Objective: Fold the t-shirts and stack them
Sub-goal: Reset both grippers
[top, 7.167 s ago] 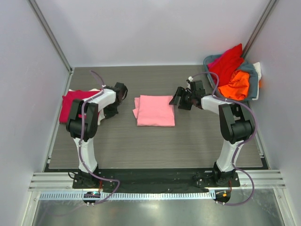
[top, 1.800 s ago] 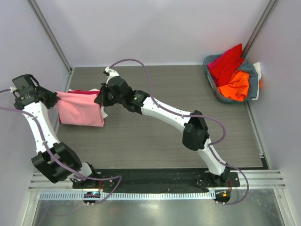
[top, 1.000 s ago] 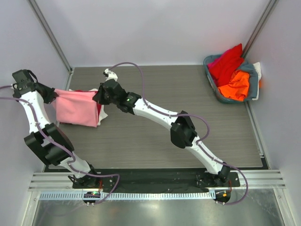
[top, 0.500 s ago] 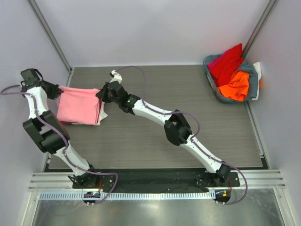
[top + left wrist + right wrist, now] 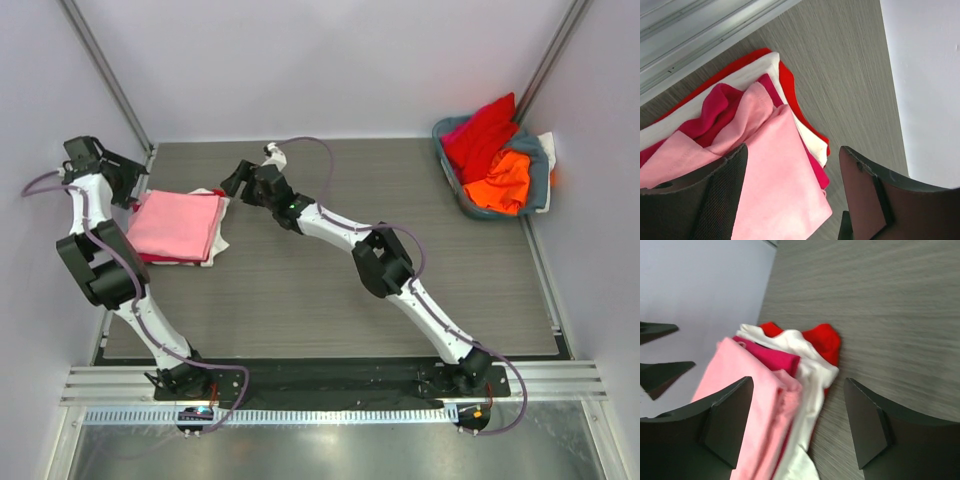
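Observation:
A folded light pink t-shirt (image 5: 178,225) lies on top of a stack at the table's left side. Under it are a crimson shirt (image 5: 715,106), a white shirt (image 5: 759,75) and a red shirt (image 5: 825,338), their edges sticking out. My left gripper (image 5: 137,186) stands open just off the stack's far left corner, and the pink shirt (image 5: 780,190) lies loose below its spread fingers. At the stack's far right corner my right gripper (image 5: 232,182) is open too, with the pink shirt (image 5: 742,385) and the white shirt (image 5: 812,375) below its gap, untouched.
A grey-blue basket (image 5: 455,190) stands at the far right corner with a red shirt (image 5: 485,130) and an orange shirt (image 5: 505,180) piled in it. The right arm stretches diagonally across the table. A metal rail (image 5: 700,30) runs along the table's left edge by the stack.
Both grippers were shut on the pink shirt's far corners as they carried it over the stack. They have now opened and let go, and the shirt lies flat on the stack.

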Controlling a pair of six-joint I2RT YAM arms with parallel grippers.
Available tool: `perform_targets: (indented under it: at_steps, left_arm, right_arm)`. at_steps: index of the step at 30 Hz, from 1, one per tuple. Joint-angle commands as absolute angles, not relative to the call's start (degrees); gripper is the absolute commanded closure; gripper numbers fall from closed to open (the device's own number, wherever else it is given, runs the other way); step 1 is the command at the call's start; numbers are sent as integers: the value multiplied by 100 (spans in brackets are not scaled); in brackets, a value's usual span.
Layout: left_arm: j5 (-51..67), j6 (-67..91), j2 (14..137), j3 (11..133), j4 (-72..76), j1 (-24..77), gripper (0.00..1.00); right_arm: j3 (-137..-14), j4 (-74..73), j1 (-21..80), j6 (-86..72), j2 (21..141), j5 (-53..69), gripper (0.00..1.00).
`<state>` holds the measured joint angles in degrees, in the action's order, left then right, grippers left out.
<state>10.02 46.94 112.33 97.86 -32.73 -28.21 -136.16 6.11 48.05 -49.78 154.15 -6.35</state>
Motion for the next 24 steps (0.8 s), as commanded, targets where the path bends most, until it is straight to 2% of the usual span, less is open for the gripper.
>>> perform_targets:
  at_steps: [1,5,9,16,20,24]
  left_arm:
    - [879,4413,10864,9888,-3005,-2804,26]
    - [1063,4202,10504,9862,-3278,-2786,27]
    - [1877,4157,10004,9616,-3349,-2734,27]
    - [1872,3823,9256,8755,-3182,-1304,27]
    - [1610,3788,8553,7659,-2813,-643,27]
    - [1134,3850,7780,6692,-2305,313,27]
  right_arm:
    - [-12948,1116,4843,-4694,14451,-721,22]
    - [-12017,1186,4711,-4650,13756,-554,25]
    - [-10850,1160,4606,-4465,13009,-632,25]
    - [-8528,1274,4211,-4157,11252,-695,18]
    - [-6914,1239,3754,-3930,10180,-483,16]
    - [-5592,1195,3367,-3526,8890,-773,13]
